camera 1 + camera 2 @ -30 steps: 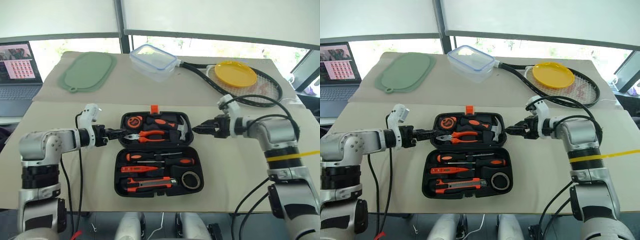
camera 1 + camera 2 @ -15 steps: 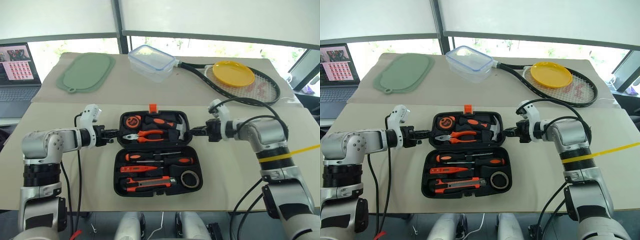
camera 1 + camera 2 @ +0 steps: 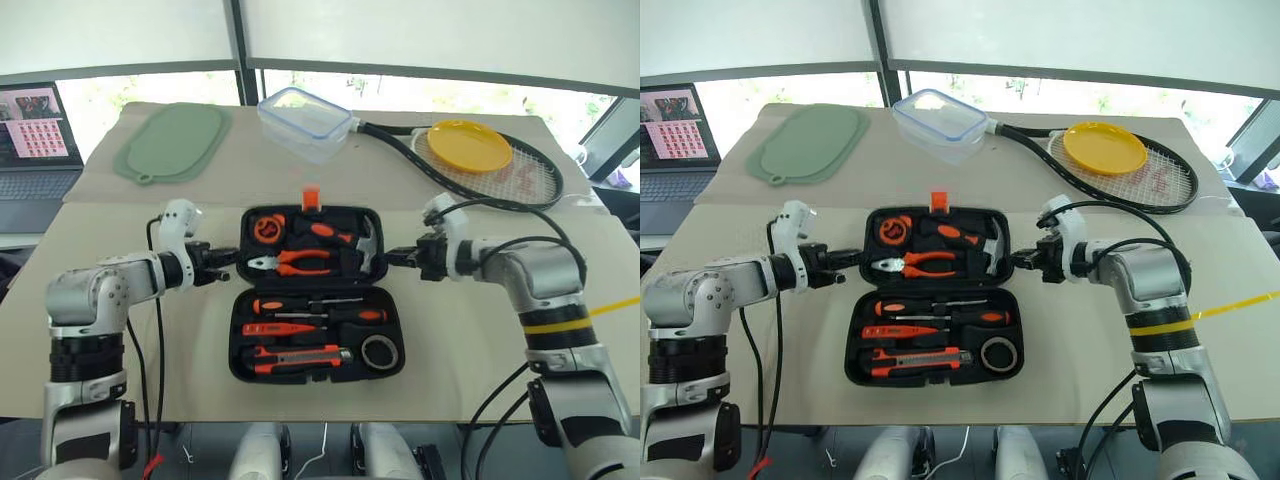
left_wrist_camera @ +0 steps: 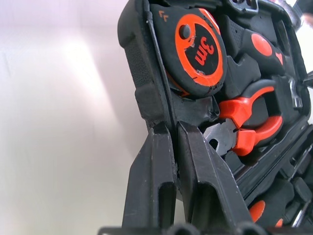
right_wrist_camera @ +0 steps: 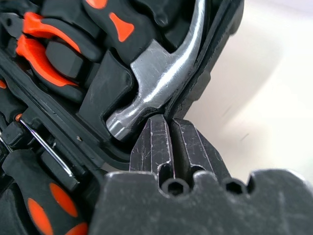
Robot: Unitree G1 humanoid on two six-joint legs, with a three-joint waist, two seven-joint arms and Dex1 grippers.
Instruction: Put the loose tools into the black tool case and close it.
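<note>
Left eye view: black tool case (image 3: pixel 312 352) open, holding screwdrivers (image 3: pixel 320 310), tape (image 3: pixel 379 352).

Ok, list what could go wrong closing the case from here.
Both grips look thin: the left gripper and right gripper pinch only the lid edges, so it could slip and drop.
The hammer or pliers could fall out as the lid tips over.
</note>
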